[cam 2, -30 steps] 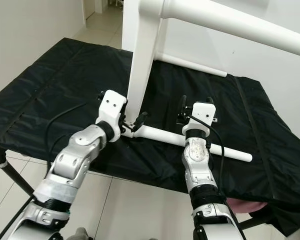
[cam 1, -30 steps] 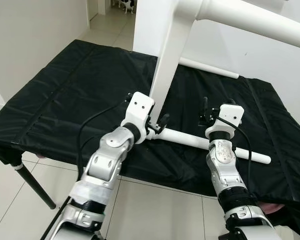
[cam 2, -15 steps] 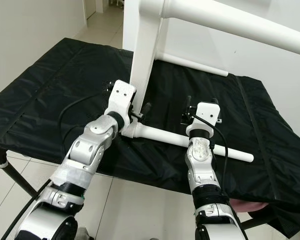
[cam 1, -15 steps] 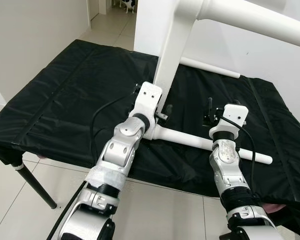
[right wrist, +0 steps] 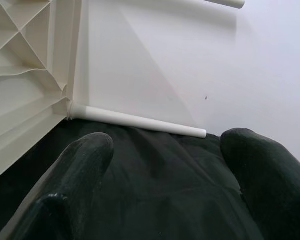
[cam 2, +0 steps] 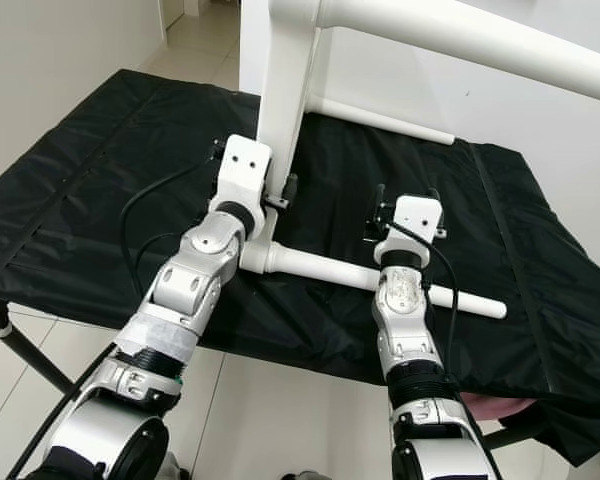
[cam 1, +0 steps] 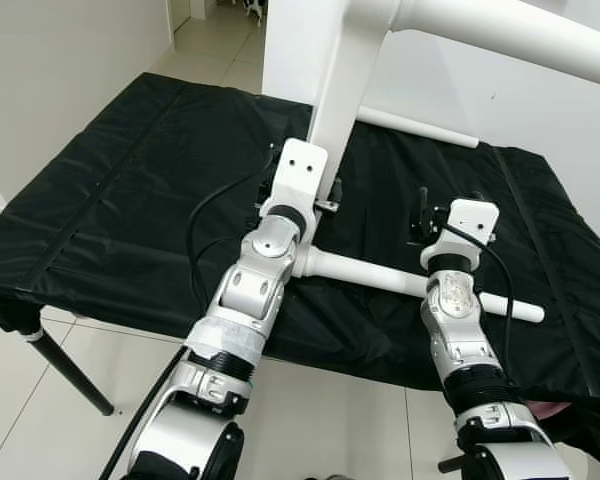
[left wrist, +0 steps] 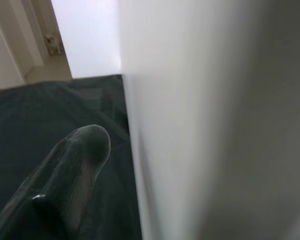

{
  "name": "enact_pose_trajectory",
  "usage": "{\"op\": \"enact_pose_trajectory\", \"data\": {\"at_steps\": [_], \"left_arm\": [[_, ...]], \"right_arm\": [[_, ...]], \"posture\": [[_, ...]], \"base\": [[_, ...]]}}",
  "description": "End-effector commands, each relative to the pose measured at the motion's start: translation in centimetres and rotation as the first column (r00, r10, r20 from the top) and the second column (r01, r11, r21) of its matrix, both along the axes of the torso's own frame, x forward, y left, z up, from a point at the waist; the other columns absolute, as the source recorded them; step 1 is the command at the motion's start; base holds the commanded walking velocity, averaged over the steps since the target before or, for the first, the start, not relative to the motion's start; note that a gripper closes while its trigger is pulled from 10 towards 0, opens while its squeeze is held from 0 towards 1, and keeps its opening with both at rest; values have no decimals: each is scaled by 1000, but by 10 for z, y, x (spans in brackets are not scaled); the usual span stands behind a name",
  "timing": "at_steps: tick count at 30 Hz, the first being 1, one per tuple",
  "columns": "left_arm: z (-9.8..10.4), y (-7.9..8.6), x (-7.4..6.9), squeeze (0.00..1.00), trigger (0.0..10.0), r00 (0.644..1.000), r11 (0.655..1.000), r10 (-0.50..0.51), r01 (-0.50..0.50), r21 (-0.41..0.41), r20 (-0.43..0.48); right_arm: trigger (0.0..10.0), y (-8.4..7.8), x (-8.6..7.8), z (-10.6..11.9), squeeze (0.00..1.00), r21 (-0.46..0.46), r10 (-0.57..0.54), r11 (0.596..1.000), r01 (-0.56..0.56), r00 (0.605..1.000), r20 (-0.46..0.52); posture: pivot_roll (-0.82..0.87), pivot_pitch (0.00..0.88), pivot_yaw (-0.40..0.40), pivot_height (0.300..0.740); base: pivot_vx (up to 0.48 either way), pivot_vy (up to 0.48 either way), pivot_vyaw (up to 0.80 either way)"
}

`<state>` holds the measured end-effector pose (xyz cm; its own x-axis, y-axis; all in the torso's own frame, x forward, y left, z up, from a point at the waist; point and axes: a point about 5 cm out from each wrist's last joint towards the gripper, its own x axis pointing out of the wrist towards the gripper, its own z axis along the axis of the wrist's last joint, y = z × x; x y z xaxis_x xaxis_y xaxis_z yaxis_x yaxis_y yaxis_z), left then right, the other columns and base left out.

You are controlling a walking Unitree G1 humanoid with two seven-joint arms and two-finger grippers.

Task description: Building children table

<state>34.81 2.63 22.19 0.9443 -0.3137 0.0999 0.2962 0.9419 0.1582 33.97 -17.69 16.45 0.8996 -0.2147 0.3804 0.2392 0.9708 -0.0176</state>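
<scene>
A: Status on the left side?

B: My left gripper [cam 1: 327, 193] is up against the upright white panel [cam 1: 342, 90] of the children's table. One finger [left wrist: 72, 170] shows in the wrist view just beside the panel face, over the black cloth. Can't tell whether my fingers are spread or clamping the panel edge.

A: And the leg?

B: White leg [cam 1: 410, 283] lies flat on the black-covered table [cam 1: 110, 190]. Its long axis runs crosswise in front of me. The near end sits just below my left fingers at the panel's foot, the far end out past my right wrist. It looks seated at the panel base, but I can't confirm the joint.

A: Right side?

B: My right gripper [cam 1: 421, 213] hovers just beyond the leg's middle, fingers [right wrist: 75, 170] spread, nothing between them. A second leg [right wrist: 135, 120] lies further ahead of them, by the ribbed underside of the panel.

A: Room to move?

B: Open cloth ahead of the right fingers. The table's near edge is close behind the leg, so I judge any roll toward me risks dropping it. Left is nearer the joint end, right nearer the shaft.
</scene>
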Motion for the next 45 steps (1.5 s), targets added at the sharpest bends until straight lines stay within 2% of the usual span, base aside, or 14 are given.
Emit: {"op": "enact_pose_trajectory", "data": {"at_steps": [1,8,14,24,25,26,27,28,29,35,39,41,42,45], "left_arm": [[14,-17,-4,0,10000,993,993,107,-104,-54,55],[16,-18,-4,0,10000,984,986,162,-158,-46,81],[23,-18,1,0,10000,959,966,258,-255,-41,116],[25,-15,4,0,10000,945,954,300,-296,-50,132],[25,-13,4,0,7098,942,952,306,-302,-52,136],[25,-13,4,0,7098,942,952,306,-302,-52,136],[25,-11,5,0,1137,940,950,313,-308,-57,135],[25,-11,5,0,1137,940,950,313,-308,-57,135],[25,-9,6,0,0,938,948,318,-313,-58,137],[24,0,6,0,0,935,949,314,-311,-44,165],[22,16,5,0,0,930,947,318,-321,-16,186],[22,32,4,0,0,923,943,322,-333,15,211],[22,32,4,0,0,923,943,322,-333,15,211],[21,51,2,0,0,915,938,325,-345,47,238]], "right_arm": [[10000,-9,1,1,0,-5,-33,999,33,999,-10],[10000,-10,2,3,0,-9,-36,999,36,999,-10],[10000,-13,2,5,0,-19,-44,999,44,999,-6],[10000,-16,1,6,0,-21,-64,998,64,998,-6],[10000,-16,1,6,0,-20,-66,998,66,998,-5],[10000,-16,1,6,0,-20,-66,998,66,998,-5],[10000,-16,0,6,0,-19,-69,997,68,998,-5],[10000,-16,0,6,0,-19,-69,997,68,998,-5],[10000,-16,0,5,0,-17,-71,997,71,997,-7],[10000,-15,0,4,0,-15,-75,997,75,997,-11],[10000,-14,0,3,0,-16,-73,997,73,997,-13],[10000,-14,1,3,0,-17,-72,997,72,997,-15],[10000,-14,1,3,0,-17,-72,997,72,997,-15],[10000,-14,2,3,0,-18,-71,997,71,997,-18]], "posture": [[5,42,-134,740],[-8,40,-140,740],[-30,31,-138,740],[-42,26,-127,740],[-45,23,-123,740],[-45,23,-123,740],[-49,21,-119,740],[-49,21,-119,740],[-47,21,-118,740],[-38,20,-118,740],[-28,22,-122,740],[-22,24,-123,740],[-22,24,-123,740],[-15,27,-128,740]], "base": [[0,0,0],[0,0,0],[0,0,0],[0,0,0],[0,0,0],[0,0,0],[0,0,0],[0,0,0],[0,0,0],[0,0,0],[0,0,0],[0,0,0],[0,0,0],[0,0,0]]}}
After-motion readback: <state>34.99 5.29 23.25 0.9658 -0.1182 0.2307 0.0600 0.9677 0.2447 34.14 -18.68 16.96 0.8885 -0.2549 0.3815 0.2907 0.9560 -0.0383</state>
